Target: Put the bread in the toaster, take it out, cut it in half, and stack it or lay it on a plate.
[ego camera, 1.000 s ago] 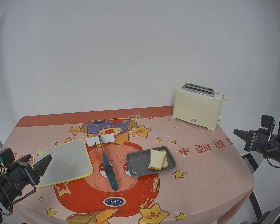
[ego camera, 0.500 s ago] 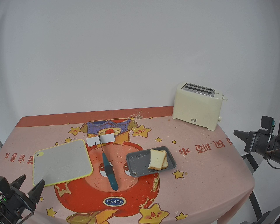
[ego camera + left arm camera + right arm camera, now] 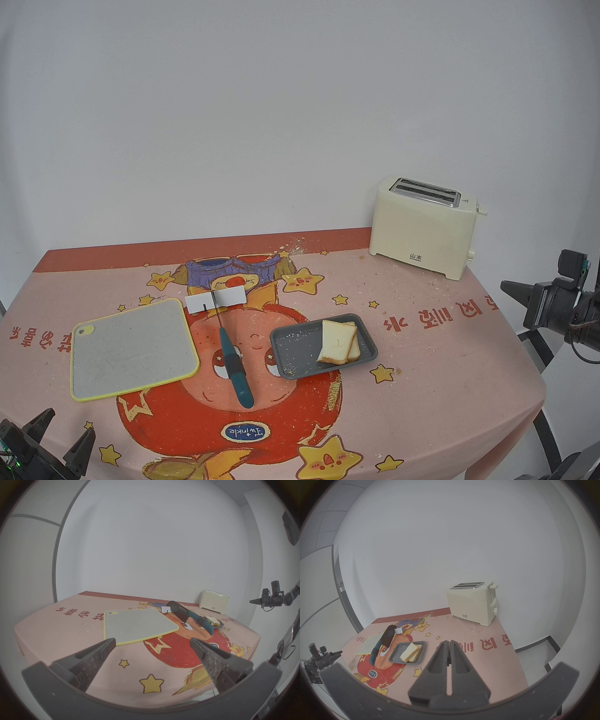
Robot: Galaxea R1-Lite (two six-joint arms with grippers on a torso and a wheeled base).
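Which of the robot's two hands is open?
The left hand: its fingers are spread wide apart, while those of the right hand are pressed together.

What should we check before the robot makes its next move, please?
1. Bread on the plate: two pieces, overlapping. Ok.
2. Toaster slots: nothing sticks out. Ok.
3. Knife: lies on the table between the cutting board and the plate, in neither gripper. Ok.
4. Cutting board: no bread on it. Ok.
5. Left gripper: open, empty, at the table's near left corner. Ok.
6. Right gripper: shut, empty, beyond the table's right edge. Ok.
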